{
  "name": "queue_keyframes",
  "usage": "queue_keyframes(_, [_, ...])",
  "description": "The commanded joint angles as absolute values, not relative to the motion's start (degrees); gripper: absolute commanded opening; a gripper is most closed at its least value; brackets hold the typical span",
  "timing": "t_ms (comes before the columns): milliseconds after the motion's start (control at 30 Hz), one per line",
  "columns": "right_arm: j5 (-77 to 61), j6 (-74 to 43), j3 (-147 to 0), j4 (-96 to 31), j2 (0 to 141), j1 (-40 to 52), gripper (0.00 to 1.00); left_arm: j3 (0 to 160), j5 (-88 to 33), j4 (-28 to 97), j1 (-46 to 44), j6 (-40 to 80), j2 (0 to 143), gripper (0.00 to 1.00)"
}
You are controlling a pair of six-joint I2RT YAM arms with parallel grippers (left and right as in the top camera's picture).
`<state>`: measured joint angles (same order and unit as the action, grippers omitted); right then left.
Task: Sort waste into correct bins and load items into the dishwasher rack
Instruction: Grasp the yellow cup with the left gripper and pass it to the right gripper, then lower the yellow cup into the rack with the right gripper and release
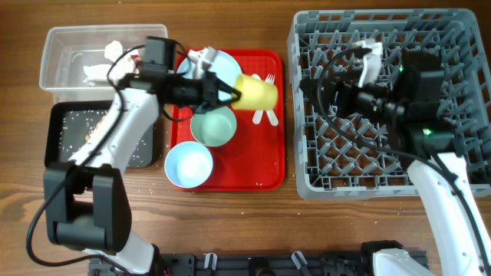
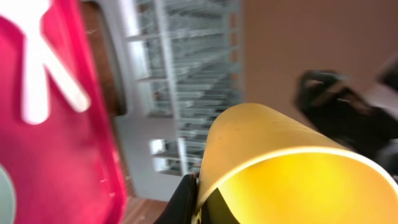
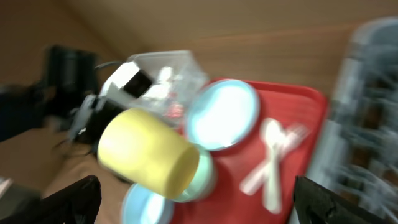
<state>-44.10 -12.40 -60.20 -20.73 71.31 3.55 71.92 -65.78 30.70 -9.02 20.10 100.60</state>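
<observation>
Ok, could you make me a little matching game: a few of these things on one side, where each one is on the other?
Things:
1 cup
2 fork and spoon
3 paper
4 crumbs

Places:
A in black tray
B in left gripper
C in clear tub
D on red tray

Pairs: 1-B, 2-D, 3-C, 4-A.
</observation>
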Motion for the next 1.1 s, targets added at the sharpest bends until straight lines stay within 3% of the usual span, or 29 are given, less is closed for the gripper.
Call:
queue_keyframes(0, [-65.6,-10.5,-61.4,-14.4,76.8,3.6,1.0,72.8,-82.0,28.8,-5.8,19.9,99.0,0.04])
queue_keyframes(100, [-78.9,-11.8,-61.4,-4.8,83.2,3.7,1.0,72.8,-82.1,28.9,-5.5,20.0,99.0,0.04])
queue_keyframes(367, [-76.1,-18.3,-61.4,4.7,91.0,10.2,1.0,72.8,-82.9,28.9,-7.9,20.0,99.0,0.04])
queue_keyframes(500, [-74.2,-18.3,-61.4,4.7,91.0,13.2,0.81,72.8,-82.9,28.4,-8.0,19.9,99.0,0.04])
queue_keyframes(700, [-72.4,-19.7,-61.4,4.7,91.0,13.6,0.69,72.8,-82.9,27.8,-8.0,19.9,99.0,0.04])
queue_keyframes(733, [-71.8,-19.9,-61.4,4.7,91.0,13.6,0.64,72.8,-82.8,27.8,-8.0,19.9,99.0,0.04])
queue_keyframes(767, [-70.8,-20.9,-61.4,5.0,91.0,13.6,0.59,72.8,-82.8,27.8,-8.0,19.9,99.0,0.12])
queue_keyframes(800, [-70.1,-22.1,-61.4,5.2,91.0,13.5,0.58,72.8,-82.8,27.8,-8.0,19.9,99.0,0.3])
queue_keyframes(867, [-69.9,-23.2,-61.4,5.0,90.7,12.3,0.46,72.8,-81.6,27.8,-8.0,19.9,99.0,0.46])
queue_keyframes(967, [-68.4,-23.7,-61.4,0.1,88.5,8.3,0.45,72.8,-69.9,27.8,-8.0,19.9,99.0,0.54])
queue_keyframes(1067, [-58.0,-18.0,-61.4,-13.4,84.9,5.8,0.47,72.8,-59.3,27.9,-8.0,20.0,99.0,0.59])
